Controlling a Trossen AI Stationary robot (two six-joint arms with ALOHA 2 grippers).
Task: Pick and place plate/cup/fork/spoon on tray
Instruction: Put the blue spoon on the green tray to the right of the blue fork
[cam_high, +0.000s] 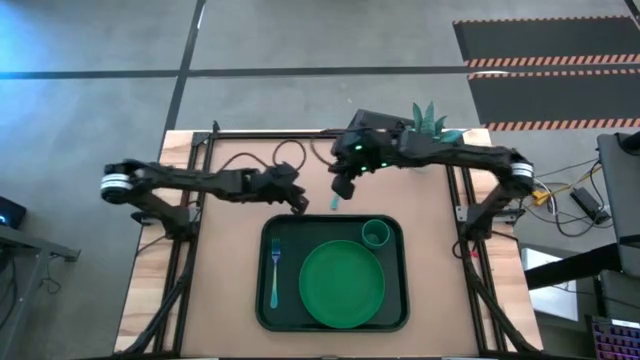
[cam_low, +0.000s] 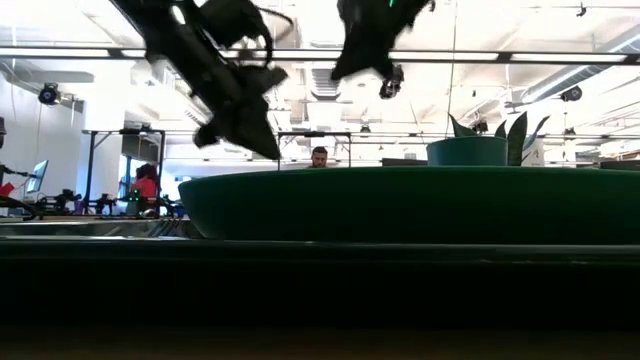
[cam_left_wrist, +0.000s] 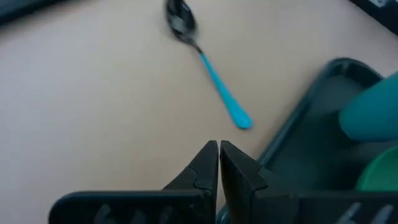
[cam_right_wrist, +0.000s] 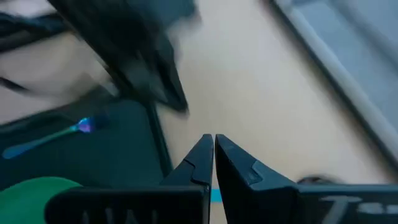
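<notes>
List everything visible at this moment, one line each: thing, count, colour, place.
tray: 1, dark green, front centre of the table.
plate: 1, bright green, on the tray.
cup: 1, green, tray's far right corner.
fork: 1, blue handle, tray's left side.
spoon: 1, blue handle, dark bowl, on the table beyond the tray.
potted plant: 1, green, far table edge.
left gripper: shut, above the tray's far left corner.
right gripper: shut, over the spoon.

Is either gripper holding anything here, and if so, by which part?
Nothing is held. The left gripper and right gripper are both shut and empty; the spoon lies on the table outside the tray.
</notes>
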